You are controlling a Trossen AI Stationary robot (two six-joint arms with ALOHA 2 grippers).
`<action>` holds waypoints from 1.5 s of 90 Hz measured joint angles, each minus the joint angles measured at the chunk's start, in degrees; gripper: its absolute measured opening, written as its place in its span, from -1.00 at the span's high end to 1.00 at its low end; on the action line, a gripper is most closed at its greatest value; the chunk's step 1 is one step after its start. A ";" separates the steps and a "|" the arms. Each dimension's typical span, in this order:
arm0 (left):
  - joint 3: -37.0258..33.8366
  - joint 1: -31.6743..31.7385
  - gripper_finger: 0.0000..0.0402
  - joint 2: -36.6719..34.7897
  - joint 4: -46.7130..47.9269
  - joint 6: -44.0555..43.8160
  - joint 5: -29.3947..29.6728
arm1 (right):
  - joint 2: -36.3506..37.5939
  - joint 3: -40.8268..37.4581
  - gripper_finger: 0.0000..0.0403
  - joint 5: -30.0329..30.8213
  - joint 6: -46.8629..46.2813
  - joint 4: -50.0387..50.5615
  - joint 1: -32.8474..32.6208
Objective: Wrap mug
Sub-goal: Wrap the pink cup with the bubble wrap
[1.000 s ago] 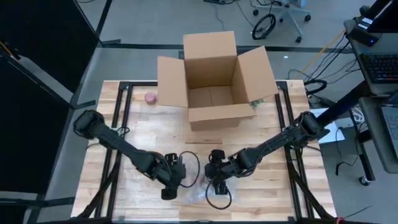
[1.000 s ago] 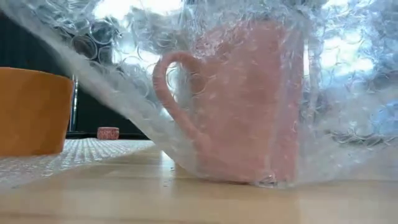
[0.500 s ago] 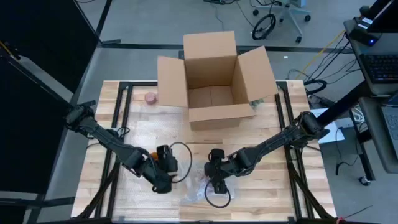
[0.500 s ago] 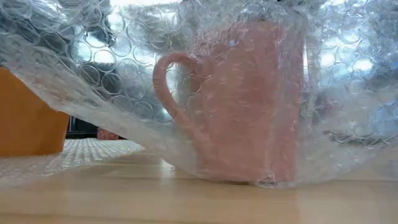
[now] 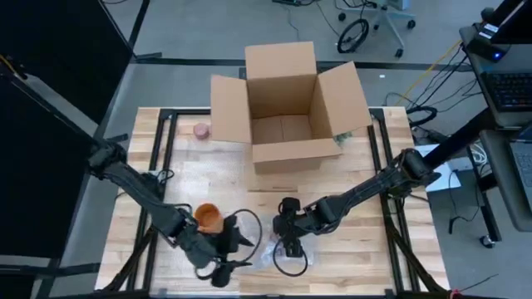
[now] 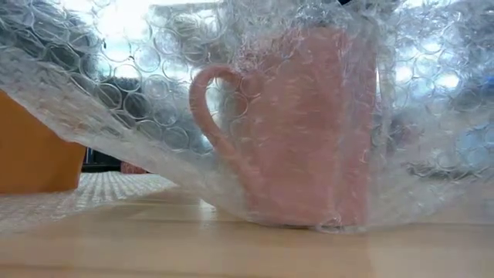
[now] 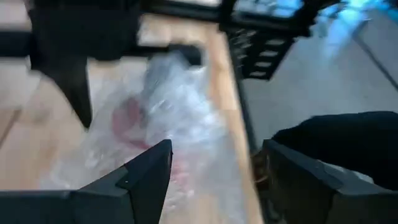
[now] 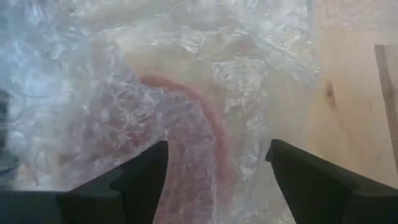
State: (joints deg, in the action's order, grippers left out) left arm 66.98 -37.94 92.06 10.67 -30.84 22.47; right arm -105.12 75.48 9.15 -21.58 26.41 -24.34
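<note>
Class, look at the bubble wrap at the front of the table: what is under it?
Under the bubble wrap stands a pink mug, upright on the wooden table, handle and body showing through. Its rim is covered, but part of it shows through.

Mug [image 6: 309, 127] upright on table [image 5: 349, 266] near front edge, under bubble wrap [image 6: 93, 100], right gripper [image 5: 288, 247] above it, left gripper [image 5: 229, 262] just left, orange cup [image 5: 207, 217] farther left, box [image 5: 287, 108] at back centre.
</note>
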 joint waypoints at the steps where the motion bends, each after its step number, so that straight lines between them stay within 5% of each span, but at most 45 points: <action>1: 0.00 0.26 -0.18 0.58 -0.15 -0.31 -0.16 | 0.00 0.00 -0.32 -0.01 -0.01 0.00 0.00; 56: 5.73 10.84 -0.18 17.70 -1.58 -0.34 -3.17 | 0.00 -0.07 -0.32 0.02 0.11 0.74 -0.02; 80: 5.88 11.68 -0.18 18.94 -1.65 -0.36 -5.99 | 1.59 -0.15 -0.32 -0.39 1.18 4.97 0.00; 105: 5.77 11.68 -0.18 19.07 -0.96 0.20 -6.18 | 12.51 0.00 -0.32 -0.23 1.03 9.12 0.00; 135: 5.51 11.55 -0.18 19.25 -0.08 0.26 -6.22 | 18.63 -2.21 -0.32 1.50 -13.78 24.81 -6.48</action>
State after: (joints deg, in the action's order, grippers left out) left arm 72.50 -26.39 111.31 10.59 -30.57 16.26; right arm -86.49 73.27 10.65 -35.37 51.22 -30.82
